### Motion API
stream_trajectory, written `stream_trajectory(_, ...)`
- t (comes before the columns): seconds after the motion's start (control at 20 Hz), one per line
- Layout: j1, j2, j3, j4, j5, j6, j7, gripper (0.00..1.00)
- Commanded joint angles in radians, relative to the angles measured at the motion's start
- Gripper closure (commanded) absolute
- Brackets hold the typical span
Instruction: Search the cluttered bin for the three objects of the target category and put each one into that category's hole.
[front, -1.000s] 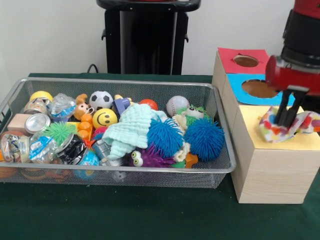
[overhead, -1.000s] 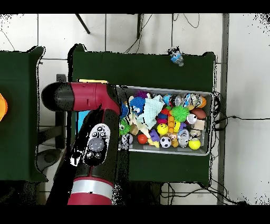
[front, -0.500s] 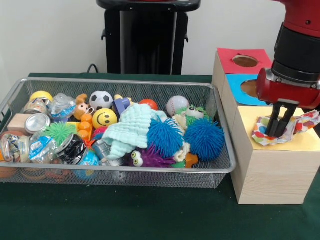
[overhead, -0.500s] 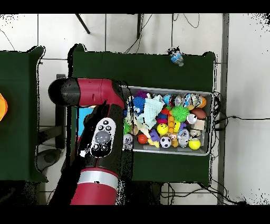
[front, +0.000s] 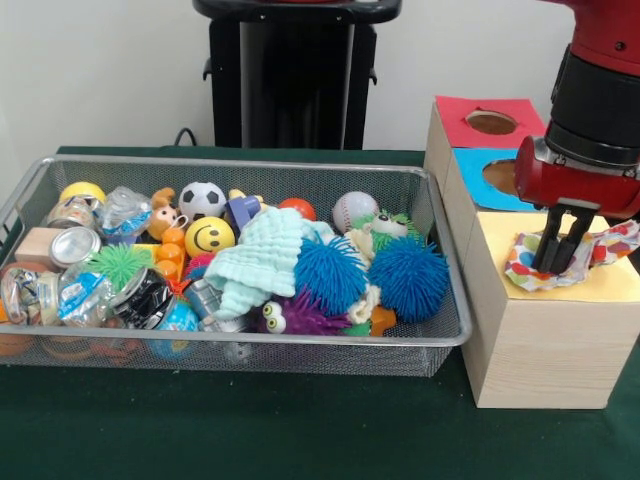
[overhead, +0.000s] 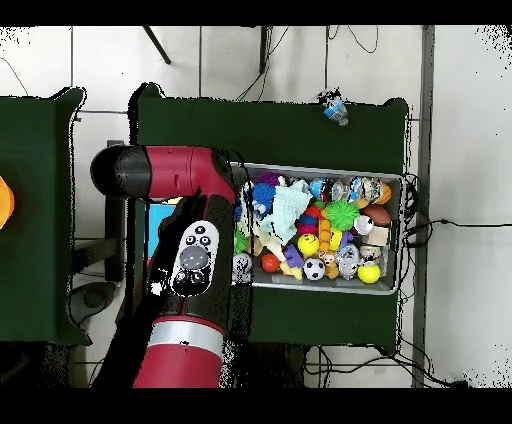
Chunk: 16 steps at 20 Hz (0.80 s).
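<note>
Worktop (front: 300, 430) carries bin (front: 230, 165) at frame centre-left, still cluttered. Box (front: 545, 335) at right. Gripper (front: 560, 250) over the yellow surround, jaws narrow, pinching dotted cloth (front: 525, 262) bunched over the hole, probably for pushing it through.

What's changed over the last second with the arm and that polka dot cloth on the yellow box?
The gripper moved left in the front view, pushing the polka dot cloth flatter onto the yellow surround. Its fingers are still shut on the cloth. In the last half second it hardly shifted. The bin and its clutter stayed as they were, and the mint-green cloth lies unmoved.
</note>
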Motion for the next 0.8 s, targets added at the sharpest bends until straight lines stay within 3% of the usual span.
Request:
stream_trajectory(0.05, -0.036, 0.058, 0.075, 0.066, -0.028, -0.062, 0.117, 1.00)
stream_trajectory(0.55, -0.013, 0.069, 0.077, 0.122, -0.022, -0.131, 0.165, 1.00)
stream_trajectory(0.8, 0.005, 0.038, 0.073, 0.165, -0.014, -0.123, 0.186, 1.00)
